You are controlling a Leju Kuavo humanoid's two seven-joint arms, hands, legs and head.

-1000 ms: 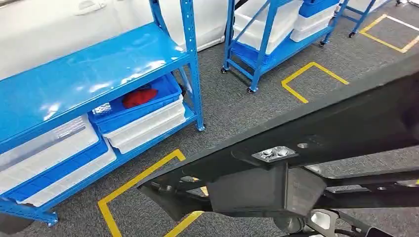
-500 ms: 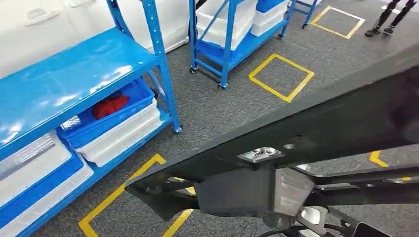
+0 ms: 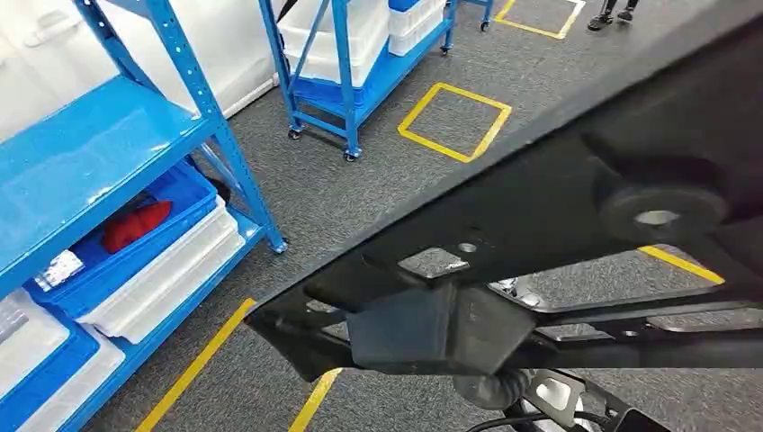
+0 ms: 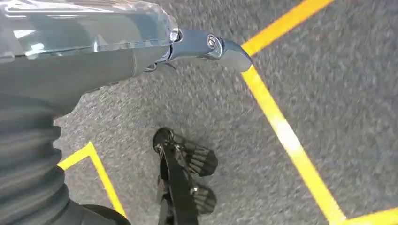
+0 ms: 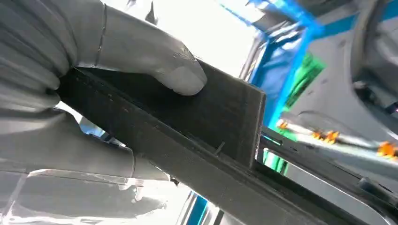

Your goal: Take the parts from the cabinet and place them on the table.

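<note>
The black part [image 3: 576,225], a long flat frame, is carried out beyond the blue rack [image 3: 99,153], right hand [image 5: 94,79] clamped on its edge. Looks rigid and unwieldy, so grip nearer the middle (left hand [image 4: 70,51]: can't tell).

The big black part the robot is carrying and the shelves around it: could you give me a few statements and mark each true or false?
1. The right hand holds the black part, thumb pressed on its flat face. True.
2. The red item lies in a white bin. False: it lies in a blue bin that sits on a white bin.
3. The floor is grey carpet with yellow tape lines. True.
4. The left hand also grips the black part. False: in the left wrist view it hangs over the floor, holding nothing.
5. The blue rack has a bare top shelf. True.
</note>
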